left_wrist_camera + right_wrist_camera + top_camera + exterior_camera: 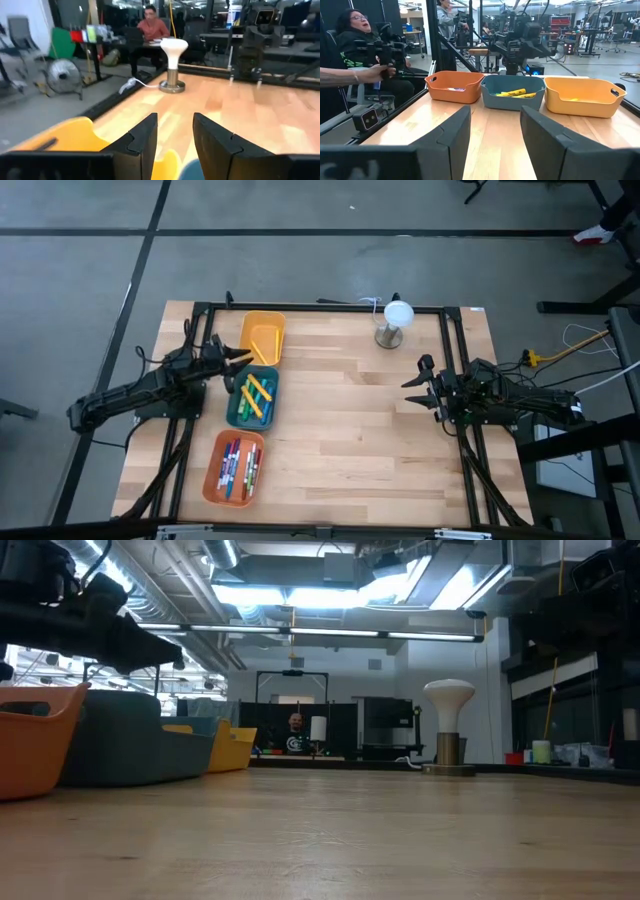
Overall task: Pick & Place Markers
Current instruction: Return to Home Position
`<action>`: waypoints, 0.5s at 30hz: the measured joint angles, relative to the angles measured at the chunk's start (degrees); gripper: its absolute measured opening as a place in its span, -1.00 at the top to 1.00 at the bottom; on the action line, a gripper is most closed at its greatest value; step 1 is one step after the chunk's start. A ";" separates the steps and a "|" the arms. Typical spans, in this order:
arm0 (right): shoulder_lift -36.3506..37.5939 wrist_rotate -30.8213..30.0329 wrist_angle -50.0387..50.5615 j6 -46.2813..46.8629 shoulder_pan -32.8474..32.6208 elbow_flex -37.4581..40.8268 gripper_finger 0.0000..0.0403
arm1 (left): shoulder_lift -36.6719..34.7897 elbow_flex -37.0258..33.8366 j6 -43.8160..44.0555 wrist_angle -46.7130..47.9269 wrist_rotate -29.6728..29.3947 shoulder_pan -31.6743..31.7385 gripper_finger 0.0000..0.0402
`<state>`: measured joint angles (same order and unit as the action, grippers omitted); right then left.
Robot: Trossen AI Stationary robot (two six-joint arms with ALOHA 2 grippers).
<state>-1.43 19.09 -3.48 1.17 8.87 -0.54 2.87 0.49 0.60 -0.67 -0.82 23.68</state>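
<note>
Three trays stand in a row along the table's left side. The teal tray (253, 397) in the middle holds yellow and green markers (258, 394). The orange tray (234, 467) nearest the front edge holds red, blue and purple markers (240, 465). The yellow tray (262, 336) is farthest back. My left gripper (243, 358) hovers open and level over the gap between the yellow and teal trays, nothing between its fingers (175, 120). My right gripper (416, 388) stands open and level over the table's right part, pointing at the trays (495, 112).
A white mushroom-shaped lamp (397, 320) stands on a round base near the far edge. A black frame (450, 360) runs along the table's sides. Bare wood lies between the trays and my right gripper. People sit beyond the table in the wrist views.
</note>
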 joint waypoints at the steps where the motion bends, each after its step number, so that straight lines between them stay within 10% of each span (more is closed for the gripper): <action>1: 0.00 0.00 -0.01 0.02 0.00 0.00 0.16 | 0.35 0.00 1.38 0.01 0.40 0.00 0.40; 15: 0.00 0.00 -0.01 0.02 -0.01 0.00 0.16 | 0.79 0.00 9.31 0.01 0.48 0.00 0.40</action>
<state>-1.43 19.09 -3.49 1.19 8.86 -0.54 3.66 0.49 9.91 -0.67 -0.34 23.68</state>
